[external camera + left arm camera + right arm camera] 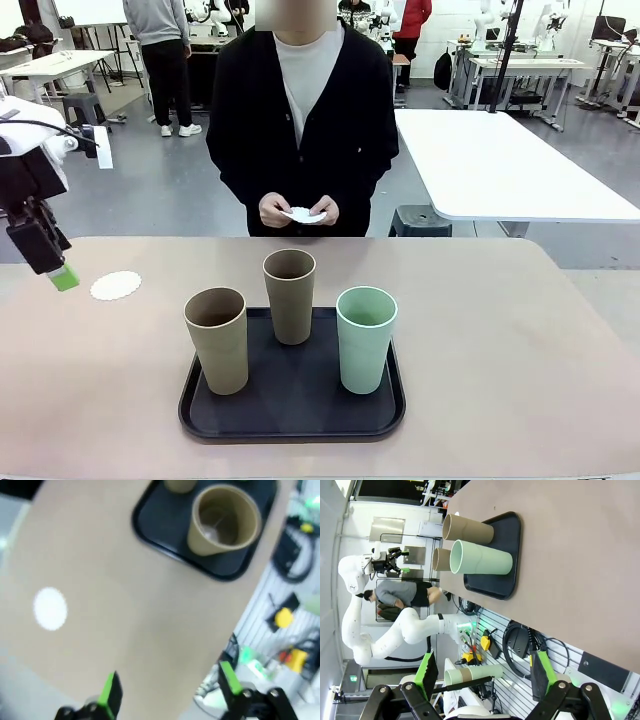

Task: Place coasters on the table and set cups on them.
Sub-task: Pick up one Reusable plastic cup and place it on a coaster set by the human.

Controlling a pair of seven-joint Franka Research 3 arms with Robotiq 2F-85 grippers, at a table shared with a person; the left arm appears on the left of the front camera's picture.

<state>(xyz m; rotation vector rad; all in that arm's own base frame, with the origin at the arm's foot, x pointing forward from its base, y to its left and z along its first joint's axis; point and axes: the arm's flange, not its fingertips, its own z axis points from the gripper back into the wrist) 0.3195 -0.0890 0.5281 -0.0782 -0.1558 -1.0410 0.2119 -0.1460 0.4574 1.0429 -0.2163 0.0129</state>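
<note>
left pincer (169,681) and right pincer (485,664) hang open, empty; one coaster (116,286) lies on the table (500,330), another's in the person's hands (272,210), and all three cups (290,295) stand on the tray (290,428).

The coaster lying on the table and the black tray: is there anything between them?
Nothing: only bare tabletop lies between the coaster and the tray, in both the front view and the left wrist view.

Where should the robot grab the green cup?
Likely around its upper wall, below the rim, coming from the robot's right. The green cup stands upright on the tray, widest at the top, with tan cups on its left.
</note>
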